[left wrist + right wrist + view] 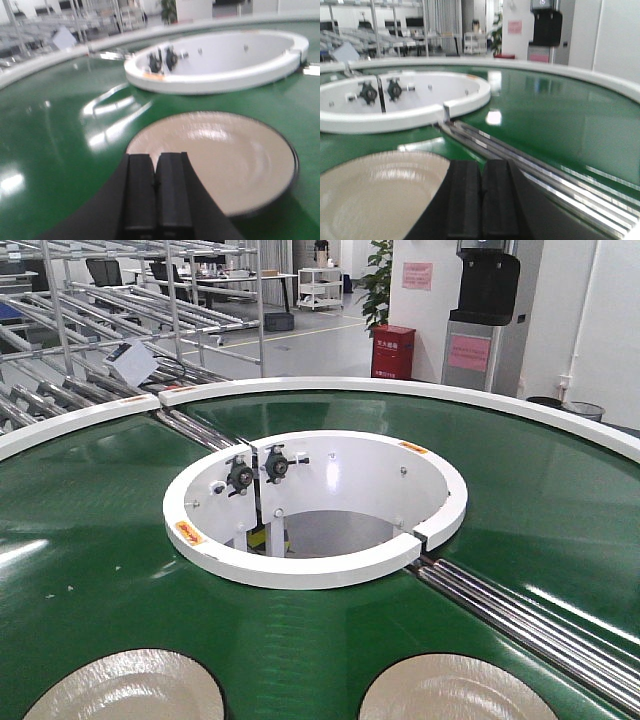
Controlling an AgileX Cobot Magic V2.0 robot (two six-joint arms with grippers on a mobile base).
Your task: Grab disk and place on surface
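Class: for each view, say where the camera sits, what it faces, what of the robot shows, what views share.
Front: above the near edge, facing across the green belt to the white ring; no robot shows.
Left wrist: behind the shut left gripper, facing the left plate.
Right wrist: behind the shut right gripper, right plate lower left.
All share the white ring.

Disks, two: round, shallow, cream, glossy, lying flat and face up.
Left disk point(225, 160): thin dark rim, just ahead and to the right of the left gripper's point(156, 197) jaws, which hide its near edge.
Right disk point(375, 195): ahead and to the left of the right gripper's point(481, 200) jaws, with its near part out of view.
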